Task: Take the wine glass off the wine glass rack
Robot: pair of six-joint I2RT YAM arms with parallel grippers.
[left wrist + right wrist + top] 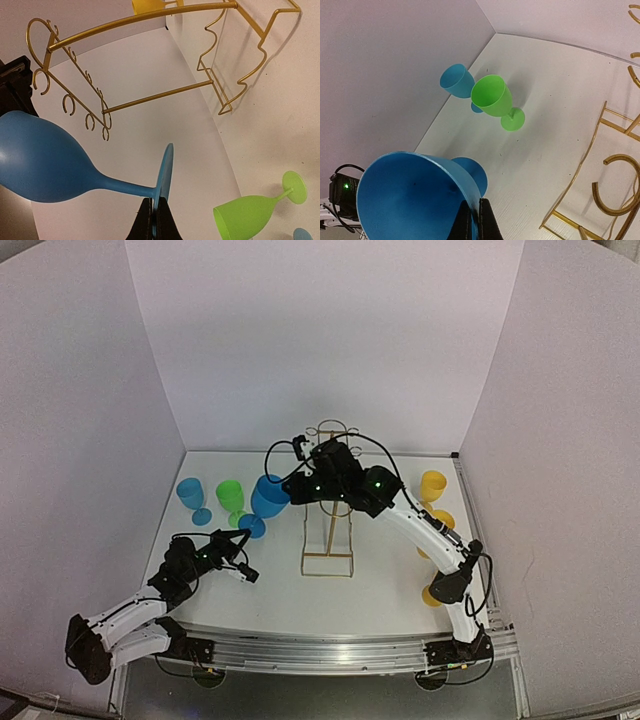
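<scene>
1. Top view: the large blue plastic wine glass [268, 498] is sitting just left of the tall gold wire wine glass rack [330, 555]. It is clear of the rack's loops and is leaning its bowl toward the rack. The right arm's jaws are reaching across the rack and pinching the bowl's rim. The left arm's jaws are pinching the glass's foot. The glass looks to be off the rack already, so the step in hand is probably the carry and set-down. Whether the foot is touching the white desk [390, 580] I cannot tell.

2. Left wrist view: the glass [45, 160] is showing a round opaque bowl, a slim stem and a flat disc foot seen edge-on. The rack [157, 96] is standing well behind it. The left jaws are pinching the foot's edge.

3. Right wrist view: the right jaws are clamping the thin rim of the hollow, empty bowl [410, 200], with the rack [595, 192] off to one side. The next move is likely calling for righting the glass and lowering its foot flat onto bare desk short of the lime-green plastic goblet [490, 95]. Only then should the jaws be opening.
</scene>
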